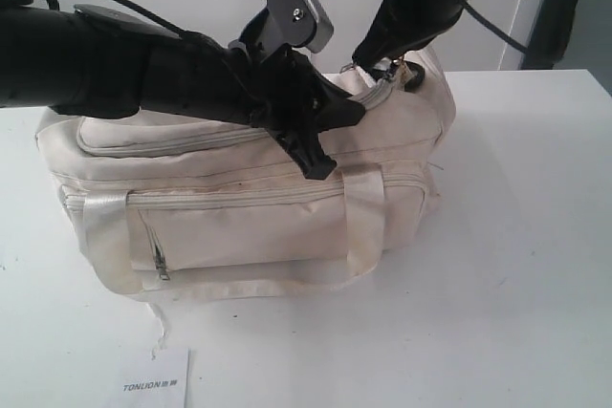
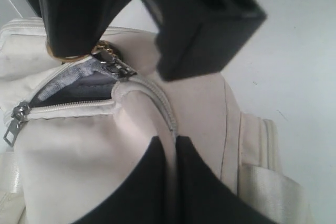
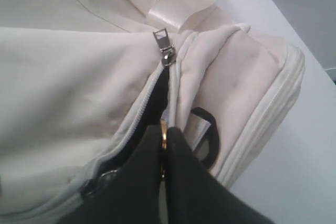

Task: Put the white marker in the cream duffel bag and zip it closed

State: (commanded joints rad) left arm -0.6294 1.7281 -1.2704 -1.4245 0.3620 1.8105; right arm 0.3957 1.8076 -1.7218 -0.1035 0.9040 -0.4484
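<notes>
The cream duffel bag (image 1: 239, 207) sits on the white table. My left gripper (image 1: 320, 161) reaches over the bag's top and is shut on a fold of cream fabric along the zip seam (image 2: 171, 129). At the bag's right end, my right gripper (image 1: 387, 64) is shut on a gold ring (image 3: 164, 128) attached to a zip pull (image 2: 114, 64). A short stretch of the top zip gapes, showing dark lining (image 3: 157, 98) between that ring and a silver slider (image 3: 166, 52). The white marker is not in view in any frame.
A flat white card printed "TONLION" (image 1: 153, 381) lies on the table (image 1: 516, 265) in front of the bag. The front pocket's zip (image 1: 158, 260) is closed. A shiny strap handle (image 1: 363, 217) hangs over the front, and a dark end ring (image 3: 207, 140) shows beside my right fingers.
</notes>
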